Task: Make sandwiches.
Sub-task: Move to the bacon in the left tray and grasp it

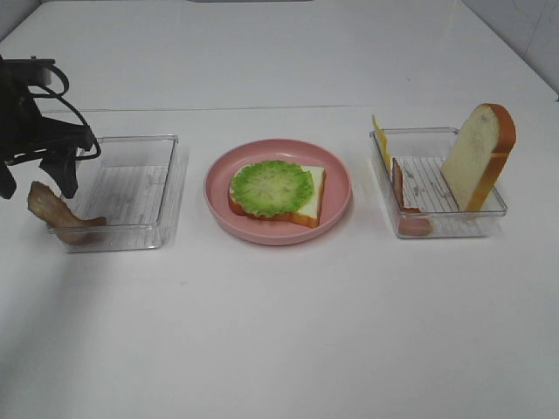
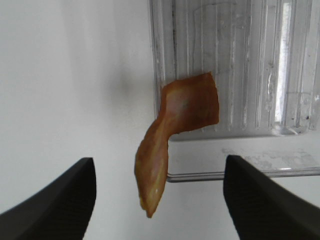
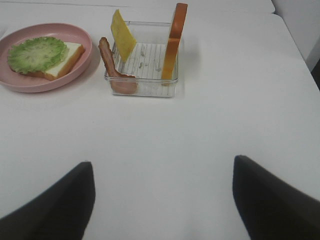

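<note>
Pink plate [image 1: 339,196] sits mid-surface [image 1: 279,332], between two clear trays. On it lies the flat bread [image 1: 313,196], with the lettuce [image 1: 272,188] spread on top.

The left tray [image 1: 140,188] carries the left bacon [image 1: 54,209], which is draped over the wall at its near outer corner. One end rests inside and the other hangs outside toward the surface. The left claw [image 2: 157,162] hangs above this strip with its jaws spread wide, one to each side of the bacon. It grips nothing, and neither finger touches the strip.

The right tray [image 1: 428,188] holds the upright bread [image 1: 476,153], which stands on edge and leans against the wall farthest from the plate. The cheese [image 1: 381,140] stands at the far corner nearest the plate. The right bacon [image 1: 399,188] runs along that same plate-side wall, its near end curled at the tray's front corner.

The right claw [image 3: 161,162] is well back from its tray, over bare surface, jaws wide apart and empty.
</note>
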Robot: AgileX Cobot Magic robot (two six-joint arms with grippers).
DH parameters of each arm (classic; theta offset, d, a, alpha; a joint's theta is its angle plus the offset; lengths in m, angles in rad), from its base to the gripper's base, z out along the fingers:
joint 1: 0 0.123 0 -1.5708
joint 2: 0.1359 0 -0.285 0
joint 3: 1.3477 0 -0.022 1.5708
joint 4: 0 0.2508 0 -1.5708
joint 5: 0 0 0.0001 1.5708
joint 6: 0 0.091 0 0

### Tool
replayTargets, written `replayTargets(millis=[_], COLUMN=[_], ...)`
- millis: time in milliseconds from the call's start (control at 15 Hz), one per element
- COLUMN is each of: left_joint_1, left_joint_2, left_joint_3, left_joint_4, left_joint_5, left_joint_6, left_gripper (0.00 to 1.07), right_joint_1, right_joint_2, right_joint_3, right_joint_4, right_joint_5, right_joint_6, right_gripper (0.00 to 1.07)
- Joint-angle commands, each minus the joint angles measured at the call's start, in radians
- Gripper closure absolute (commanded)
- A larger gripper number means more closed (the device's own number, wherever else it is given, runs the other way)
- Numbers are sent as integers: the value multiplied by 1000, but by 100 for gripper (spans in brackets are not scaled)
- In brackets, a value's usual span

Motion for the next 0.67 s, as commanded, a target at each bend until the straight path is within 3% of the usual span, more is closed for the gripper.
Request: replayTargets(millis=[67,267,467,667], left_joint_1=[-2,-2,-2,-2], left_joint_2=[38,61,61,61], left_joint_3=[5,5,5,5], left_joint_4=[-4,-4,-4,-4], left_joint_5=[-16,-33,-60,-61], left_joint_6=[-8,-8,-6,-4], left_gripper=[43,48,78,94], right_joint_1=[-6,-6,-6,-6], right_joint_2=[-16,-16,-16,-16], right_joint_3=[1,1,1,1], right_joint_4=[-2,-2,-2,-2], right_joint_5=[-8,-8,-8,-8], right_joint_6=[-11,-11,-11,-11], right_gripper=[35,35,35,35])
